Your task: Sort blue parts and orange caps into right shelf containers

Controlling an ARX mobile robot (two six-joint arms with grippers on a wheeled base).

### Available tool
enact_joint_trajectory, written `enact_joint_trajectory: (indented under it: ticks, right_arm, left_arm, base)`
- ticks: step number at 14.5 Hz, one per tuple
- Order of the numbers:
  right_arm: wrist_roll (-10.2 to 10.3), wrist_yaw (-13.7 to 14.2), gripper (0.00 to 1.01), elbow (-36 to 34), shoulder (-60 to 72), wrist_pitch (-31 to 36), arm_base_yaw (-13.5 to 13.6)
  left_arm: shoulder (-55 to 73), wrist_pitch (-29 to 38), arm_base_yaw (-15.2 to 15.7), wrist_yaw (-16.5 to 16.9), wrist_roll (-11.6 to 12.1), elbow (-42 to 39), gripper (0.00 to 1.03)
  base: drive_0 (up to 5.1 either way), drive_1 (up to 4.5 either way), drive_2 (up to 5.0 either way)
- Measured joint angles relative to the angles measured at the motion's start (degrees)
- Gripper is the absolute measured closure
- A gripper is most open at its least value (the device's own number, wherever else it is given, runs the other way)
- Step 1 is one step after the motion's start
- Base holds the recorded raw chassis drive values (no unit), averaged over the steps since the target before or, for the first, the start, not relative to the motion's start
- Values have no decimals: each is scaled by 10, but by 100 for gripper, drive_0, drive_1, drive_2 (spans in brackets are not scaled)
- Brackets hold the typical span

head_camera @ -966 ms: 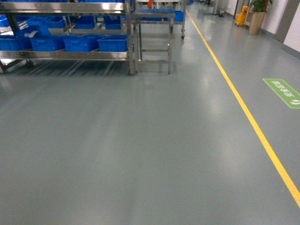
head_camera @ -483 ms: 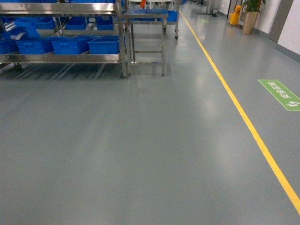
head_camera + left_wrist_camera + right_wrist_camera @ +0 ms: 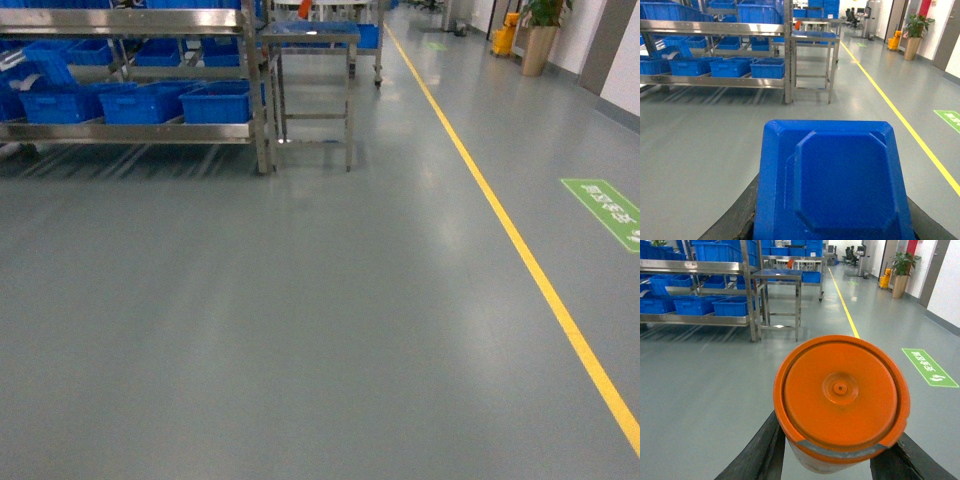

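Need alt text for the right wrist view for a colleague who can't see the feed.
A round orange cap fills the foreground, held between the right gripper's dark fingers. Beyond it lies grey floor with a yellow line, a steel shelf rack of blue crates at upper left, and a green floor sign at right.

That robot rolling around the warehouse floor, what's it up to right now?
It is carrying two items across open grey floor. The left gripper holds a blue part, and the right gripper holds an orange cap. Ahead on the left is a steel shelf lined with blue crates, beside a small metal table. Nothing has been dropped off yet; both pieces are in the grippers.
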Motion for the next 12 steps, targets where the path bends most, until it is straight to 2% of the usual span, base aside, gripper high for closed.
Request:
enact_joint_trajectory:
  ticks: [12]
  right_arm:
    - [0,0,60,0,0,2,0]
  left_arm:
    - [0,0,0,0,0,0,60]
  base:
    - [-2,427,-431]
